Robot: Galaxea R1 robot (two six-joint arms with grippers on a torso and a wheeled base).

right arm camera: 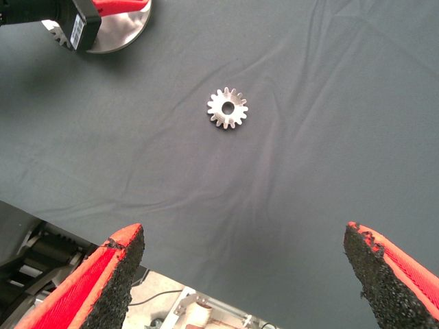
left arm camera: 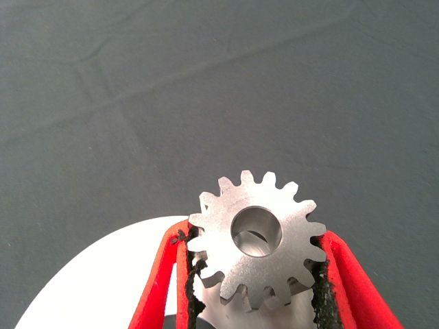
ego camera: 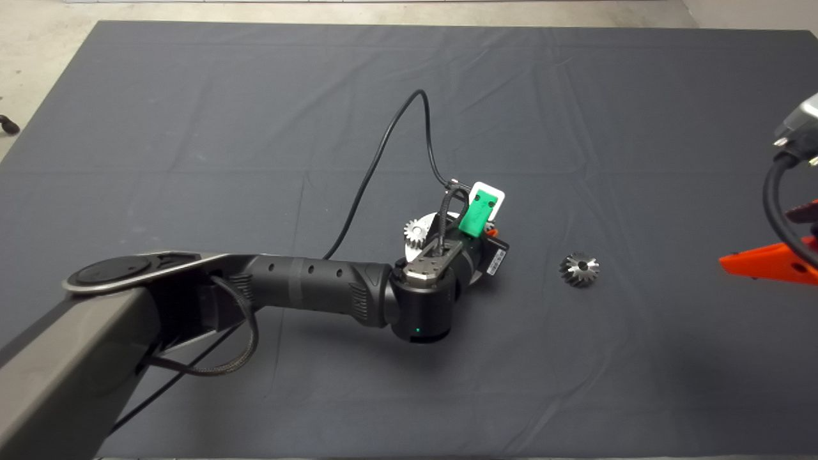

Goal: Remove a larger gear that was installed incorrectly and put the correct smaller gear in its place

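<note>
My left gripper [left arm camera: 254, 241] is shut on the smaller gear [left arm camera: 257, 240], a bright silver spur gear with a round centre hole, held by its teeth between the red fingers [left arm camera: 161, 281]. It is over the edge of the round silver base plate [left arm camera: 103, 274]. In the head view the left gripper [ego camera: 476, 218] hides that gear. The larger gear [ego camera: 579, 269], dark with slanted teeth, lies alone on the mat to the right of the plate; it also shows in the right wrist view [right arm camera: 228, 108]. My right gripper [right arm camera: 243, 253] is open and empty at the mat's right edge [ego camera: 767, 262].
Another small spur gear [ego camera: 416, 231] sits at the left side of the base plate [ego camera: 441, 220]. A black cable [ego camera: 390, 147] loops from the left wrist over the mat. The plate [right arm camera: 123, 31] shows in the right wrist view too. Bare mat lies all around.
</note>
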